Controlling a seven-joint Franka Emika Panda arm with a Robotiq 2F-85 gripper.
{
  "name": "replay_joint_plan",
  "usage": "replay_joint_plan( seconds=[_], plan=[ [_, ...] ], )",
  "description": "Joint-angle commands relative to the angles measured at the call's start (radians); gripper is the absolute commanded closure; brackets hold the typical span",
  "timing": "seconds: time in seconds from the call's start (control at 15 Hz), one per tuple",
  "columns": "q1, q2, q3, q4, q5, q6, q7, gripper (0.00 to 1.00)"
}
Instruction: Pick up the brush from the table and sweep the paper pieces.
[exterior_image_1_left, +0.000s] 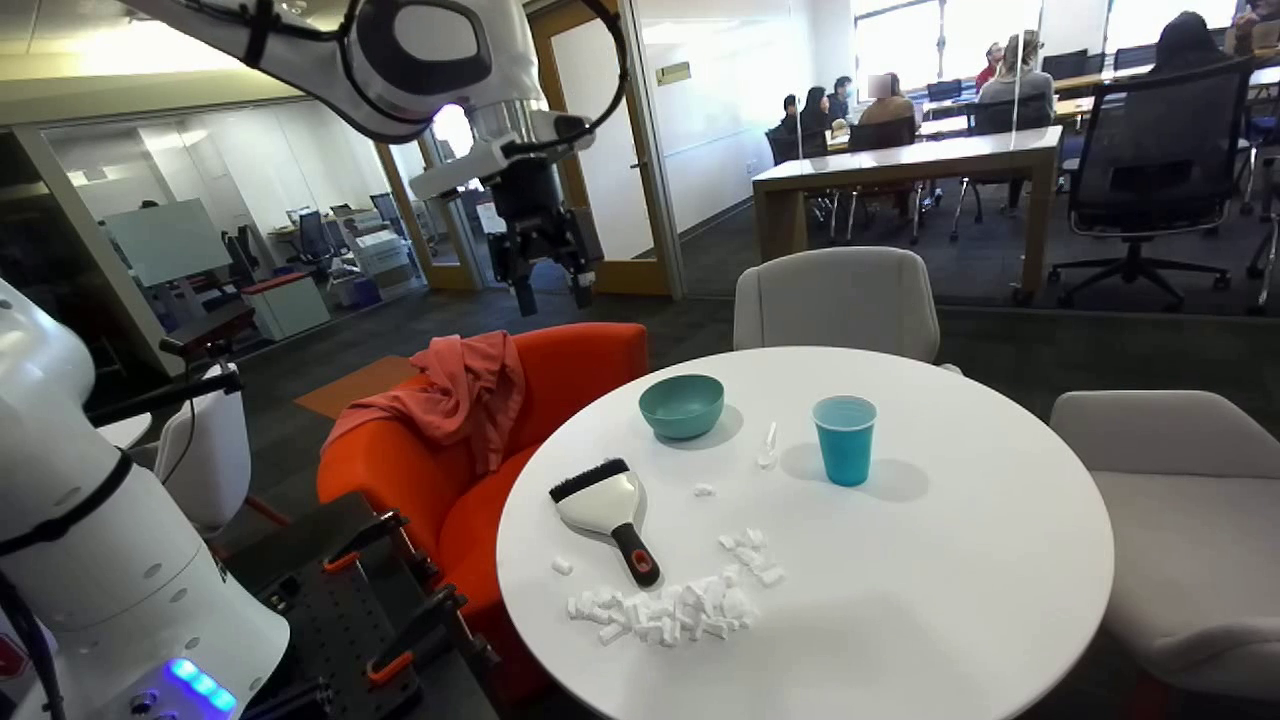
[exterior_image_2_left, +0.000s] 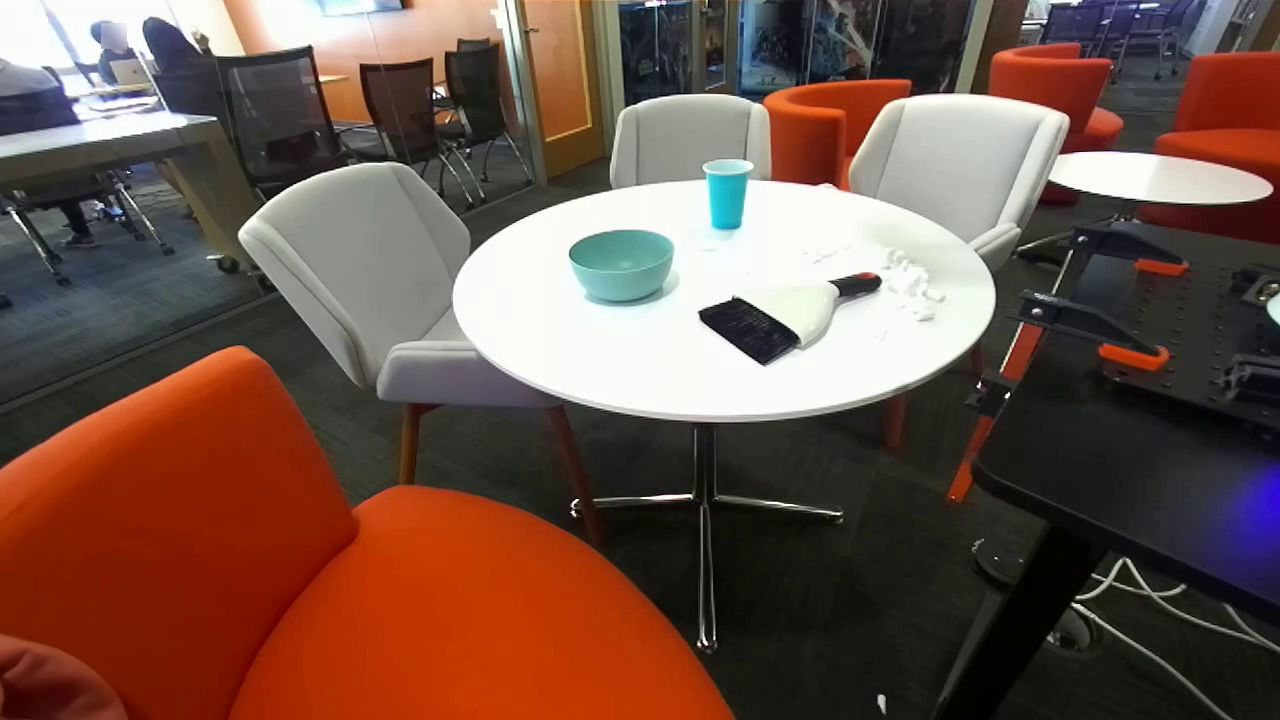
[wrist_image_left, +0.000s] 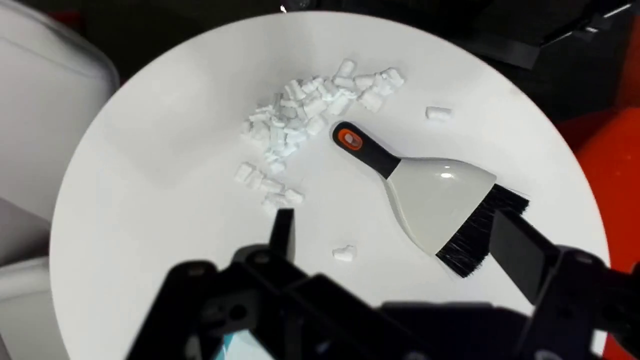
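Observation:
The brush lies flat on the white round table (exterior_image_1_left: 920, 600). It has a black handle, a whitish head and black bristles, and shows in both exterior views (exterior_image_1_left: 605, 503) (exterior_image_2_left: 795, 308) and the wrist view (wrist_image_left: 440, 197). Its handle end points at the white paper pieces (exterior_image_1_left: 690, 608), which lie in a pile with a few strays around; they also show in an exterior view (exterior_image_2_left: 908, 280) and the wrist view (wrist_image_left: 305, 105). My gripper (exterior_image_1_left: 553, 295) is open and empty, high above the table. In the wrist view, the open fingers (wrist_image_left: 396, 222) frame the bristle side from above.
A teal bowl (exterior_image_1_left: 682, 408), a blue cup (exterior_image_1_left: 846, 445) and a small clear-white spoon (exterior_image_1_left: 768, 447) stand or lie on the table's far side. Chairs surround the table, including an orange armchair (exterior_image_1_left: 590, 370) with a pink cloth (exterior_image_1_left: 470, 390). The robot's black mount (exterior_image_2_left: 1150, 450) is beside it.

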Motion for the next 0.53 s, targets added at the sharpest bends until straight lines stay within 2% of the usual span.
replay_joint_plan(
  seconds=[0.0,0.2,0.27,0.33,0.47],
  plan=[
    [-0.012,0.053,-0.057,-0.027,-0.009,0.141,-0.243,0.0],
    [-0.03,0.154,-0.105,-0.018,0.028,0.235,-0.492,0.0],
    [-0.041,0.199,-0.11,0.004,0.036,0.209,-0.561,0.0],
    [-0.04,0.123,-0.088,-0.028,0.015,0.193,-0.45,0.0],
    [-0.057,0.18,-0.094,-0.019,0.018,0.2,-0.522,0.0]
  ],
)
